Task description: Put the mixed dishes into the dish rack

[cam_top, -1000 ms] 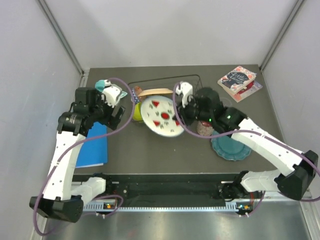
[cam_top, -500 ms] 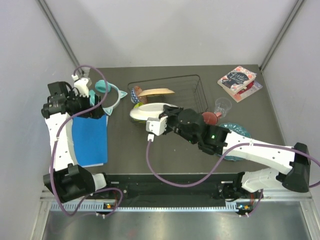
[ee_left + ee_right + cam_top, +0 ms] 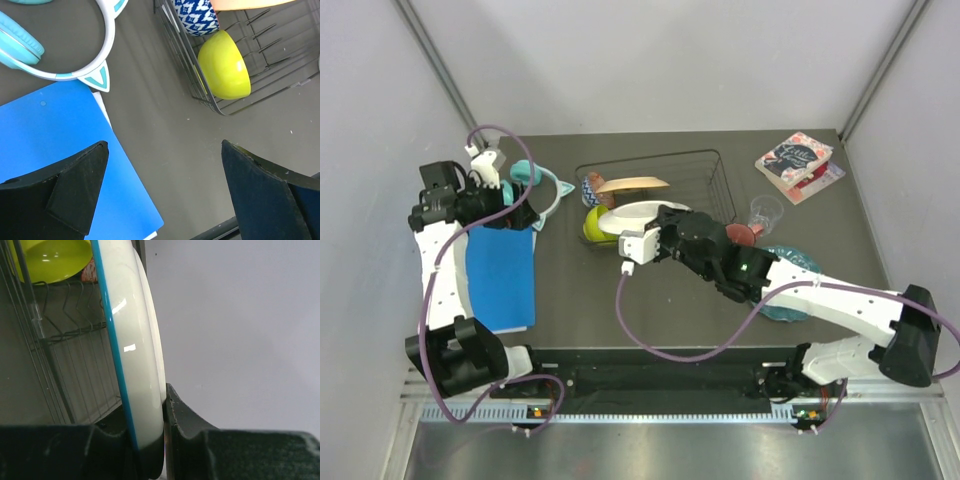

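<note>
**White watermelon-slice plate (image 3: 135,355) going on edge into the rack**

The right gripper (image 3: 150,440) is pinching this plate by its rim, narrowly closed on it. A second ago the plate was facing up with its print showing. Now it is standing on edge above the fingers, with the dish rack (image 3: 720,190) wires just to their left, so the slotting step is probably under way. Whether the plate is sitting between prongs is not showing.

The left gripper (image 3: 164,147) is hanging wide and empty, having backed off from the rack to above the blue folder (image 3: 500,280).

Counting:
- **Plates:** three, namely this one, the cream bird-print plate (image 3: 632,184) in the rack, and the teal scalloped plate (image 3: 802,264) waiting outside behind the right gripper.
- **Bowls:** two, the small yellow-green bowl (image 3: 224,67) and the small red-blue patterned bowl (image 3: 197,15), both racked.
- **Mug:** one pink floral mug (image 3: 740,234), outside.
</note>
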Robot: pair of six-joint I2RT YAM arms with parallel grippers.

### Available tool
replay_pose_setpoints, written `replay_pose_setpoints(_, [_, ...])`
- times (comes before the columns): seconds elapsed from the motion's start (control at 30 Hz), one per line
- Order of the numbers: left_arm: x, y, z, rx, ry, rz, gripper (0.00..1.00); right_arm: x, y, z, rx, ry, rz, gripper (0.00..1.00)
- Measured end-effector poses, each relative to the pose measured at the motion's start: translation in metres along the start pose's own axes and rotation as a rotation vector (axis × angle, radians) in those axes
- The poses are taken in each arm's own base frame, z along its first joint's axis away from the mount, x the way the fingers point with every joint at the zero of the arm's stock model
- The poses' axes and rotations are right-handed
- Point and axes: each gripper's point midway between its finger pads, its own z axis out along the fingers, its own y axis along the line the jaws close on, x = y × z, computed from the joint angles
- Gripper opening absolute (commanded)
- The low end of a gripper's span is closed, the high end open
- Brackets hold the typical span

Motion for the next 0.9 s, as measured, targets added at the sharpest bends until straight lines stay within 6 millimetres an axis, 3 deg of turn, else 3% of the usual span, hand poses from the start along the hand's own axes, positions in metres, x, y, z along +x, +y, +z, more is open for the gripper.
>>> replay_pose_setpoints(0.27, [0.007,0.002,0.008,0.011,-0.002,-0.012,0.99,0.035,0.022,0.035,-0.069,0.064,0.037,0.0])
replay_pose_setpoints(0.47, [0.004,0.003,0.01,0.01,-0.018,-0.01,0.99,0.048,0.035,0.055,-0.116,0.077,0.069,0.0])
replay_pose_setpoints(0.9, [0.028,0.004,0.023,0.028,0.02,-0.048,0.99,0.045,0.005,0.086,-0.066,0.051,0.111,0.0])
